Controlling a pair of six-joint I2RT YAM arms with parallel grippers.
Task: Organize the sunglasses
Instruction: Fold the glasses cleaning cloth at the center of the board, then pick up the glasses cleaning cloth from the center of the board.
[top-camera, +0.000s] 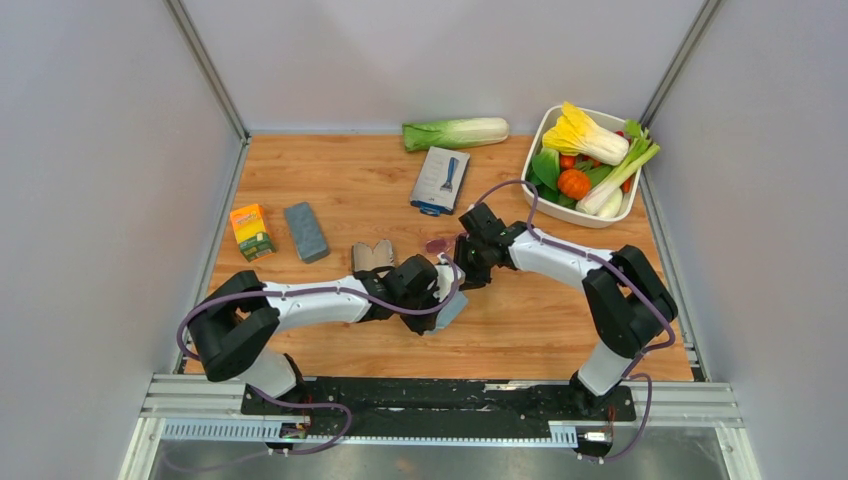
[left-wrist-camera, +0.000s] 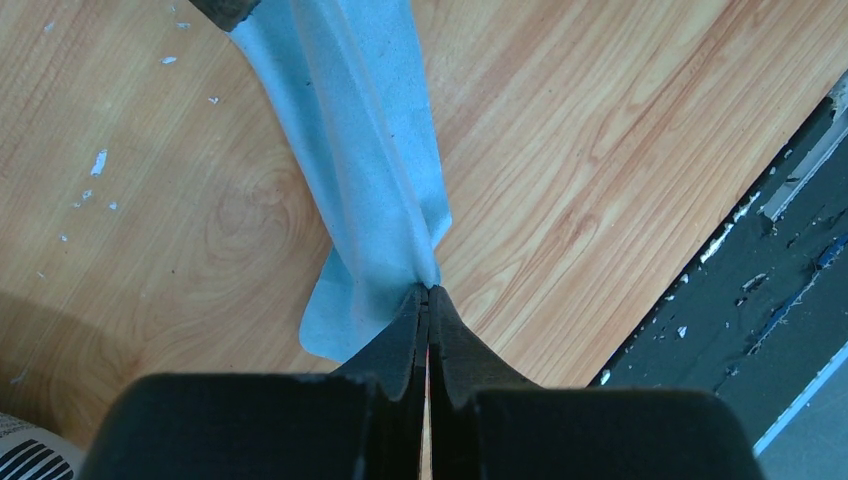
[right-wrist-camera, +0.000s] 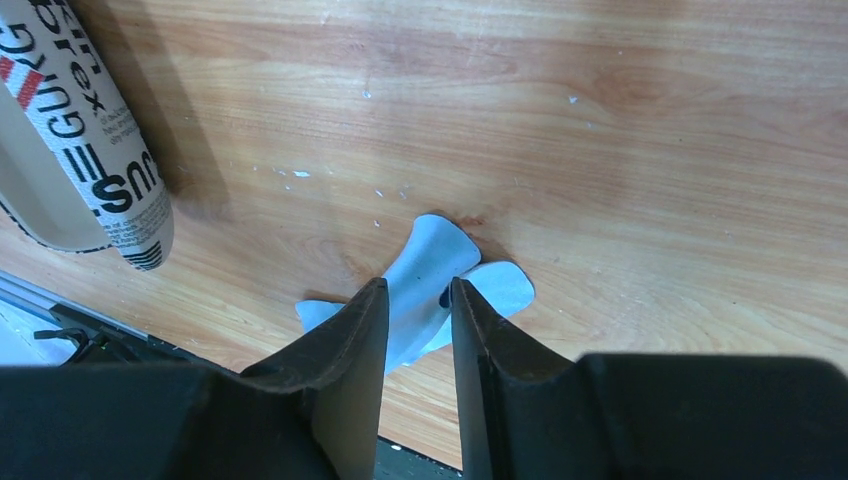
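The sunglasses (top-camera: 438, 244) show only in the top view, as a small pink-purple patch on the table just left of my right gripper (top-camera: 464, 268). My left gripper (top-camera: 436, 292) is shut on a light blue cloth (top-camera: 452, 311). In the left wrist view the jaws (left-wrist-camera: 428, 291) pinch a fold of the cloth (left-wrist-camera: 360, 150), which stretches away over the wood. My right gripper (right-wrist-camera: 415, 285) is open, with the cloth (right-wrist-camera: 430, 262) seen between its fingers. The grey-blue case (top-camera: 306, 231) lies closed at the left.
An orange box (top-camera: 252, 230) lies left of the case. A beige glove pack (top-camera: 373, 256) with a printed label (right-wrist-camera: 95, 130) lies near my left gripper. A carded tool pack (top-camera: 440, 180), a cabbage (top-camera: 455, 133) and a white vegetable basket (top-camera: 545, 130) are at the back.
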